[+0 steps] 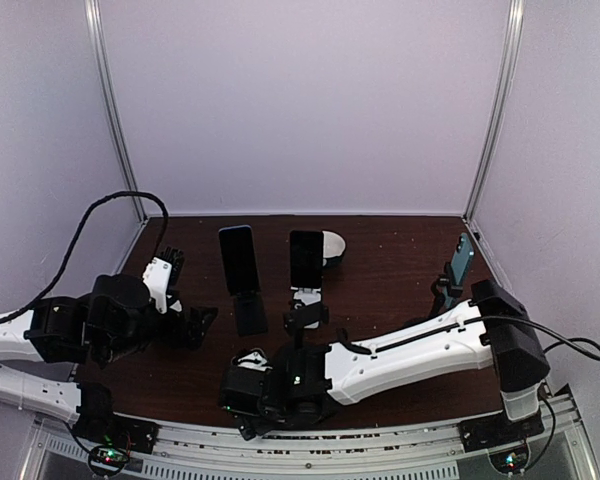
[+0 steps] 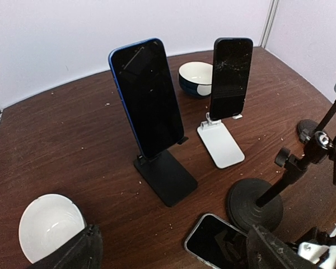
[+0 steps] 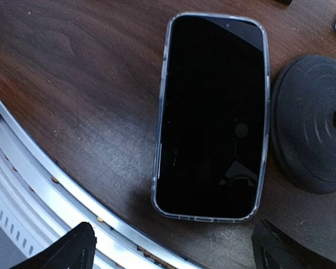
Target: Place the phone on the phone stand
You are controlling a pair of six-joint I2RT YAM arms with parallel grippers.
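A phone in a clear case (image 3: 213, 112) lies flat, screen up, near the table's front edge; it also shows in the left wrist view as the flat phone (image 2: 215, 242). My right gripper (image 3: 179, 255) hovers open just over its near end, both fingertips (image 3: 61, 252) apart from it. Beside the phone stands a black round-base stand (image 3: 311, 123) (image 2: 255, 204), with nothing on it. In the top view the right gripper (image 1: 245, 375) hides the phone. My left gripper (image 2: 176, 258) (image 1: 185, 300) is open and empty at the left, facing the stands.
A blue phone (image 2: 148, 98) leans on a black stand (image 2: 167, 175); a black phone (image 2: 231, 78) sits on a white stand (image 2: 221, 144). A dark bowl (image 2: 195, 77) is behind them, a white bowl (image 2: 47, 224) by my left finger. A teal phone (image 1: 463, 260) stands at the right. The metal rail (image 3: 33, 185) borders the front edge.
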